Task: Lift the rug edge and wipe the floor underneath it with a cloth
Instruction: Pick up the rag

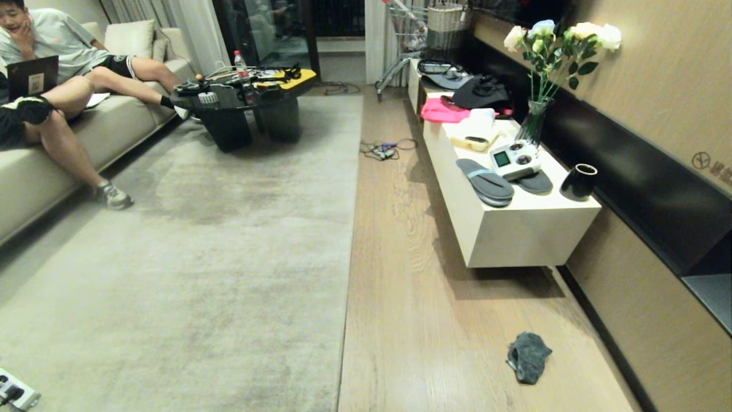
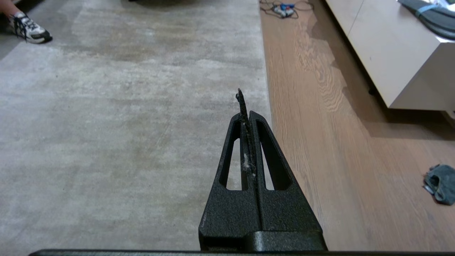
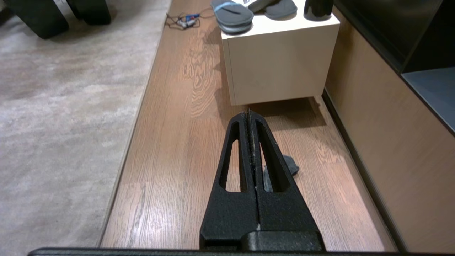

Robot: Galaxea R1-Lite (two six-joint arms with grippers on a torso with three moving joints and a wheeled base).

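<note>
The rug edge [image 1: 350,240] runs straight down the room, lying flat on the wood floor [image 1: 412,320]. The dark grey cloth [image 1: 528,356] lies crumpled on the floor near the right wall, well apart from the rug. Neither arm shows in the head view. My left gripper [image 2: 245,113] is shut and empty, hanging above the rug just inside its edge [image 2: 265,71], with the cloth [image 2: 440,183] far off to its side. My right gripper [image 3: 249,114] is shut and empty above the bare floor, and the cloth [image 3: 290,165] is partly hidden behind its fingers.
A low white cabinet [image 1: 514,229] with slippers, a vase and a black cup stands along the right wall. Cables [image 1: 383,150] lie on the floor by the rug edge. A dark coffee table [image 1: 246,109] and a person on a sofa [image 1: 51,171] are at the far left. A power strip [image 1: 14,392] lies near left.
</note>
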